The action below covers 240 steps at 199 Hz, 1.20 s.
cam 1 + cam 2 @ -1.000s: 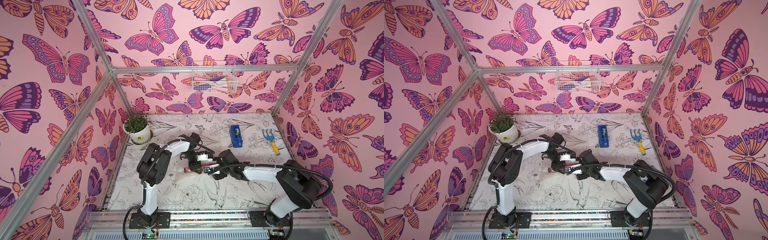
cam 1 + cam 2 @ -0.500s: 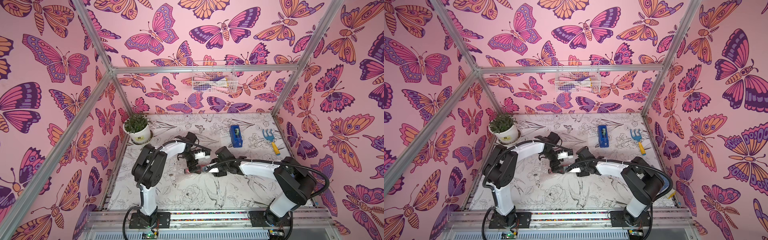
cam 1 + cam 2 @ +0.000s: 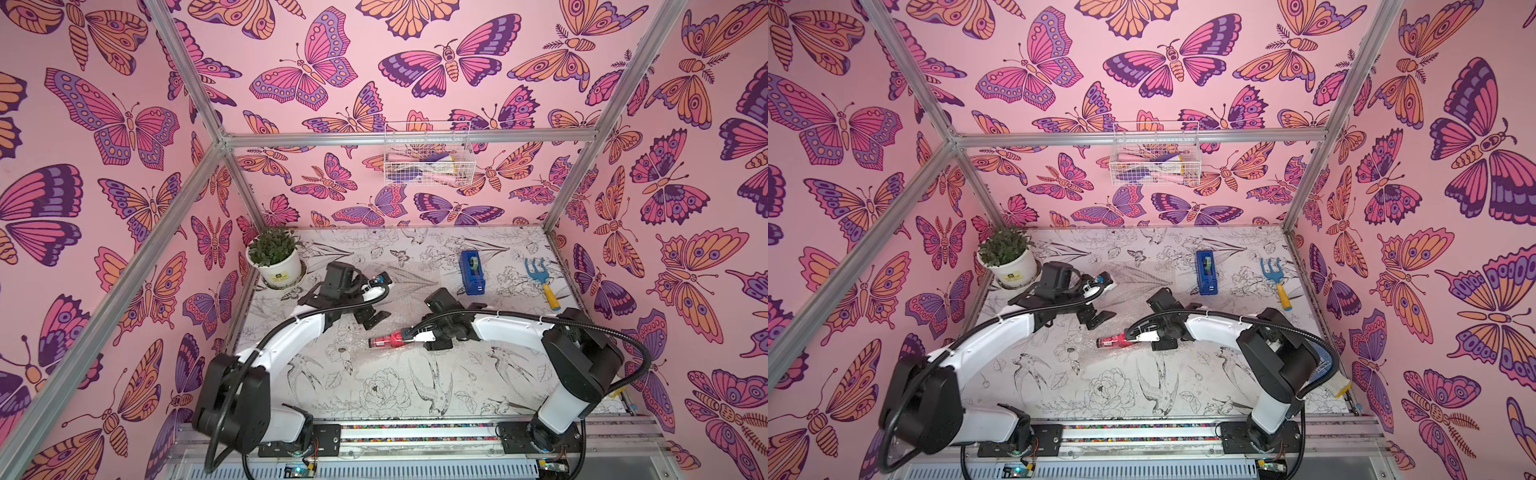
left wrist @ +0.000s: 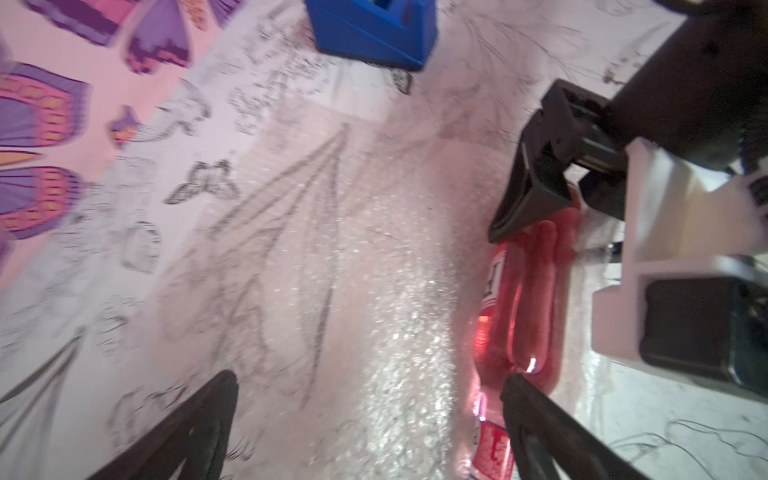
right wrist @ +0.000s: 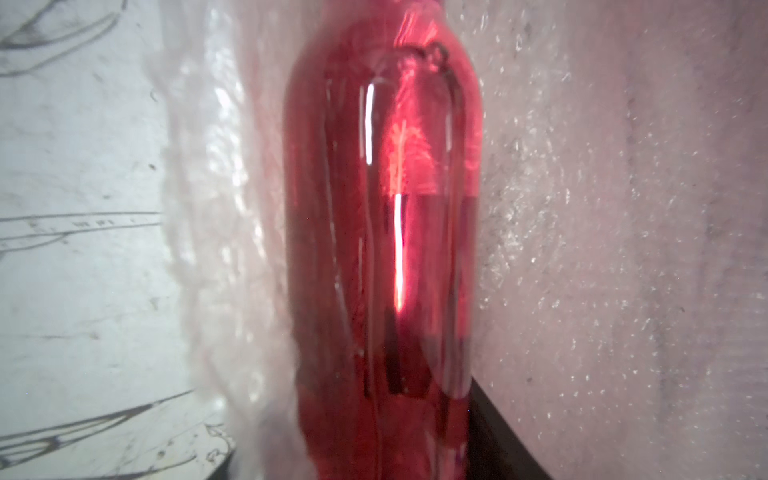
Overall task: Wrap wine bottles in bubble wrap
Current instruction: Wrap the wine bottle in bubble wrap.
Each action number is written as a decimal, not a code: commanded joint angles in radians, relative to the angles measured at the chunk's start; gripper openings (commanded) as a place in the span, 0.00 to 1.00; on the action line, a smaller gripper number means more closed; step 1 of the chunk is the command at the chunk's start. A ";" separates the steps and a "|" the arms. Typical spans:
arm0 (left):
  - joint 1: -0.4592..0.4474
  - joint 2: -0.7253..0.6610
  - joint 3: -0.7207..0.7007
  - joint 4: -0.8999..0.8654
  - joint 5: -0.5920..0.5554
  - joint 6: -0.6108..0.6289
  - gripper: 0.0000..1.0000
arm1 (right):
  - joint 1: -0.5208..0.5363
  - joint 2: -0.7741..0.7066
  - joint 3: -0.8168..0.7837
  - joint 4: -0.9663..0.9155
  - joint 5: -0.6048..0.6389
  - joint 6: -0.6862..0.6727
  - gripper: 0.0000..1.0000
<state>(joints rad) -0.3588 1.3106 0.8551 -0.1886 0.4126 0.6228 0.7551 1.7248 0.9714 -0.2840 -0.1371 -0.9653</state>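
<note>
The wine bottle (image 3: 382, 341), small and filled with red-pink liquid, lies on its side on the bubble wrap (image 3: 399, 299) in both top views. My right gripper (image 3: 405, 336) is shut on its body. The right wrist view shows the bottle (image 5: 386, 249) between the jaws, with a fold of wrap (image 5: 216, 208) along one side. My left gripper (image 3: 372, 319) stands open just behind the bottle, holding nothing. In the left wrist view one of its fingertips (image 4: 515, 386) is close to the bottle (image 4: 523, 291), and wrap (image 4: 395, 291) lies between the jaws.
A potted plant (image 3: 276, 257) stands at the back left corner. A blue tape dispenser (image 3: 471, 272) and a blue garden fork with a yellow handle (image 3: 540, 282) lie at the back right. A wire basket (image 3: 426, 158) hangs on the back wall.
My left gripper has opened and drawn back from the bottle toward the back left. My right gripper has closed on the bottle's body. The bottle has barely moved.
</note>
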 commanded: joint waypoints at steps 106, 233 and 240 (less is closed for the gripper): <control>-0.290 -0.397 -0.372 0.067 -0.342 0.278 1.00 | -0.114 0.256 0.389 -0.657 -0.324 0.198 0.13; -0.467 0.177 -0.321 0.580 -0.353 0.422 0.95 | -0.160 0.323 0.475 -0.729 -0.385 0.233 0.15; -0.468 0.203 -0.313 0.602 -0.358 0.416 0.93 | -0.162 0.324 0.474 -0.730 -0.387 0.234 0.15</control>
<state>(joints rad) -0.8177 1.4441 0.4984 0.2916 0.0551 1.0248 0.6037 2.0335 1.4185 -0.9550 -0.4995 -0.7506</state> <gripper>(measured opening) 0.956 0.550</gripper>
